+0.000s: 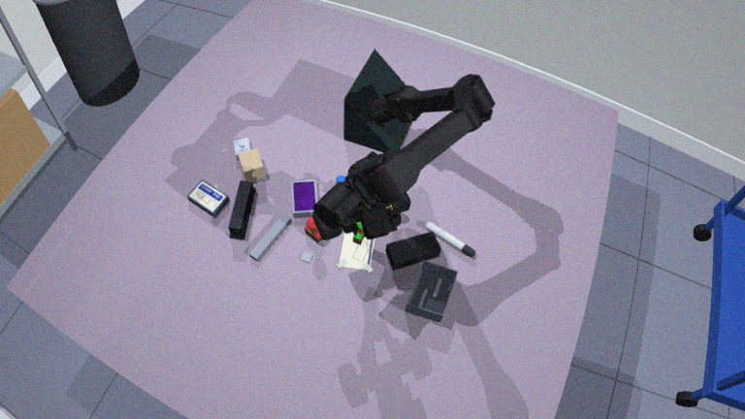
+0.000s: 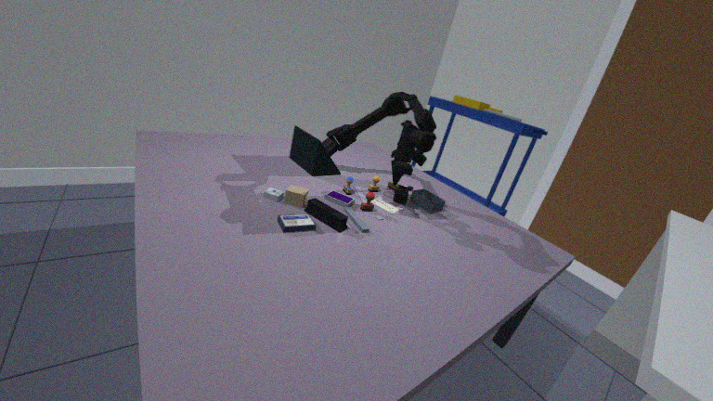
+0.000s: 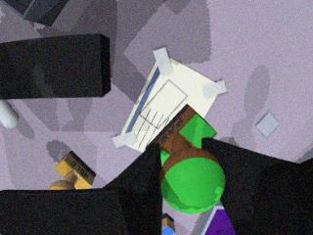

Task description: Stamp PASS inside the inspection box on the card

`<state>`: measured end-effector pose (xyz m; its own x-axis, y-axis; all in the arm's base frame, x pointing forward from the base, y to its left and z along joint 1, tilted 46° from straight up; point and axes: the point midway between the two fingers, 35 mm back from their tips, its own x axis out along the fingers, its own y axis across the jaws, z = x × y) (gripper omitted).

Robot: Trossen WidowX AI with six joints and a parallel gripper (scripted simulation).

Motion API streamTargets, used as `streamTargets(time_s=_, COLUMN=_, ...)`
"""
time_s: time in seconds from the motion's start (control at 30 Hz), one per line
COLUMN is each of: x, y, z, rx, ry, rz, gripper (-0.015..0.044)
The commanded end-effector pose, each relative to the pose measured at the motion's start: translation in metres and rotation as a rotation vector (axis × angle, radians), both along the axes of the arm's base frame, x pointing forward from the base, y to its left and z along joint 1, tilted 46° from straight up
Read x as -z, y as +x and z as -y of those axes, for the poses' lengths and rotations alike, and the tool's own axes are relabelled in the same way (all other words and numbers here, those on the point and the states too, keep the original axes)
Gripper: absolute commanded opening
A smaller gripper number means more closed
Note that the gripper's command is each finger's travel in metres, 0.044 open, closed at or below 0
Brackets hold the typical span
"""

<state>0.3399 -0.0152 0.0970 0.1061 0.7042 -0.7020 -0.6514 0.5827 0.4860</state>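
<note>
Above the white card [image 3: 162, 109], the hand [image 3: 190, 179] pinches the green-knobbed PASS stamp [image 3: 191, 171] by its handle. It looks small, light and rigid — the smooth round knob could slip, so the narrower neck below seems the surer hold.

The arm [image 1: 434, 137] is matte black throughout, built of thick, blocky links with chamfered joints. Its base [image 1: 367, 117] is a dark green-black wedge (a sloped, prism-like block). The gripper [image 3: 186, 176] has two broad, flat black fingers with angular tips.

Card [image 3: 162, 106] print area mostly visible (beneath stamp [image 3: 190, 170]).
</note>
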Motion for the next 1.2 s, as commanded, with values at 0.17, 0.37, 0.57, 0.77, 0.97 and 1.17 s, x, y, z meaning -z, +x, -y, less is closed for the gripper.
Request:
streamTargets(time_s=0.17, x=-0.002, y=0.001, z=-0.005, rx=-0.011, ry=0.000, rz=0.017, gripper=0.0000)
streamTargets(time_s=0.37, x=0.001, y=0.002, z=-0.007, rx=-0.011, ry=0.000, rz=0.017, gripper=0.0000)
streamTargets(time_s=0.57, x=0.004, y=0.003, z=-0.010, rx=-0.011, ry=0.000, rz=0.017, gripper=0.0000)
streamTargets(time_s=0.77, x=0.007, y=0.004, z=-0.013, rx=-0.011, ry=0.000, rz=0.017, gripper=0.0000)
streamTargets(time_s=0.97, x=0.009, y=0.004, z=-0.015, rx=-0.011, ry=0.000, rz=0.017, gripper=0.0000)
streamTargets(time_s=1.17, x=0.012, y=0.005, z=-0.018, rx=-0.011, ry=0.000, rz=0.017, gripper=0.0000)
